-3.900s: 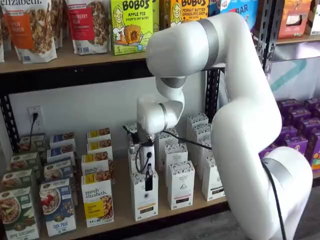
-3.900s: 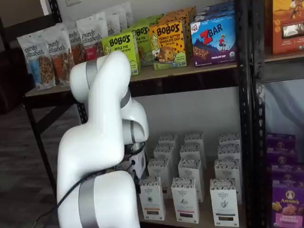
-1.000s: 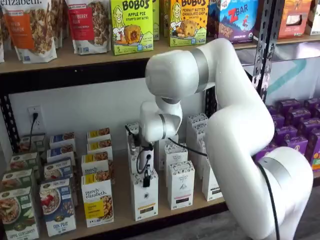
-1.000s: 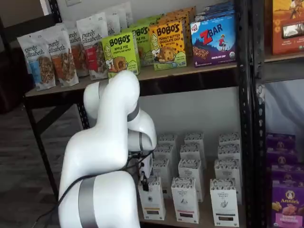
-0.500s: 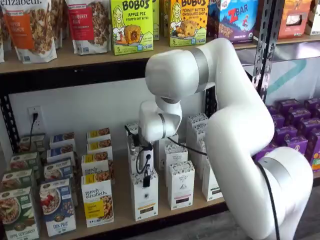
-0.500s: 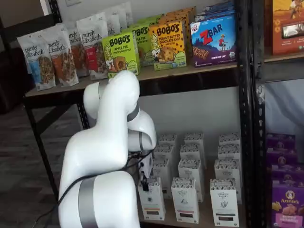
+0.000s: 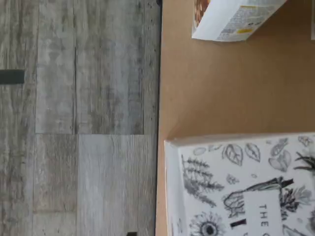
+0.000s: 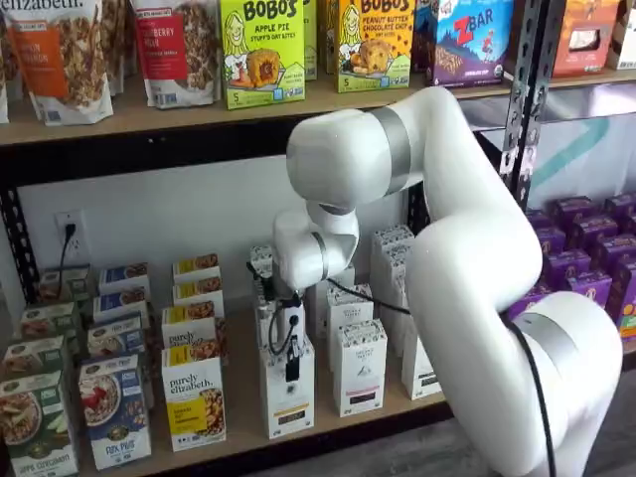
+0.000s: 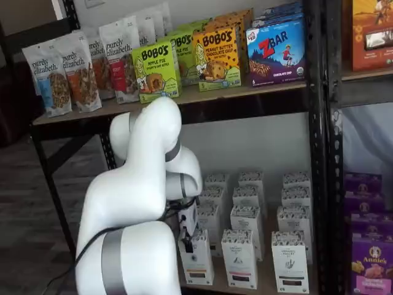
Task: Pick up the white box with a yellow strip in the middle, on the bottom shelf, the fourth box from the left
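Note:
The white box (image 8: 289,402) with a thin yellow strip stands upright at the front of the bottom shelf (image 8: 243,397); it shows in both shelf views (image 9: 198,261). My gripper (image 8: 293,366) hangs straight over its top, with a black finger reaching down to the top edge. In a shelf view the gripper (image 9: 188,232) sits at the box's near top corner. The fingers show side-on, set wide, with nothing held. The wrist view shows the box's (image 7: 246,187) black-and-white patterned top close below, on the tan board (image 7: 221,88).
Same-shaped white cartons with a dark strip (image 8: 359,368) stand just right of the box, and a purely elizabeth box (image 8: 194,402) stands just left. Bobo's boxes (image 8: 261,50) fill the shelf above. Purple boxes (image 8: 586,258) and a black upright (image 9: 316,153) are at the right.
The arm has sunk a little and the gripper has come down closer onto the white box's top. The box itself has not moved.

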Robot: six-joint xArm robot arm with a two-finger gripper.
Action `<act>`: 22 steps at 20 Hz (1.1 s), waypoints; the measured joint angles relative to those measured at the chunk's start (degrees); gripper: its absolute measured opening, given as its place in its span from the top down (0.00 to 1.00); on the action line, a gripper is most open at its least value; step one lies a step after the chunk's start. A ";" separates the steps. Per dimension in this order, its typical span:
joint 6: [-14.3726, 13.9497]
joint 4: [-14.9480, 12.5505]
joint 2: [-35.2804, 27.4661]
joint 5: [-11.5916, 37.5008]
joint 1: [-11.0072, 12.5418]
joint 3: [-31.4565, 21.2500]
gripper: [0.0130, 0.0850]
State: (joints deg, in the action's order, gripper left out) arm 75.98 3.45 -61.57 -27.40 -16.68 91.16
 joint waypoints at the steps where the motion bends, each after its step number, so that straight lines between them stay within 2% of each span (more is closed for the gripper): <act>1: 0.10 0.11 -0.32 -0.10 0.00 0.38 0.00; 5: 0.12 0.06 -1.61 -1.71 0.11 2.26 0.00; 11: 0.50 0.18 -2.20 -1.55 0.39 2.86 0.00; 14: 1.06 0.69 -2.19 -0.86 0.49 2.58 0.17; 15: 1.12 0.74 -2.18 -0.89 0.50 2.58 0.17; 17: 1.31 0.90 -2.10 -0.98 0.55 2.50 0.28; 22: 0.94 0.32 -1.84 -0.21 0.66 1.93 0.28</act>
State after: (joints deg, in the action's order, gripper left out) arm 76.92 3.78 -63.41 -27.61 -16.01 93.09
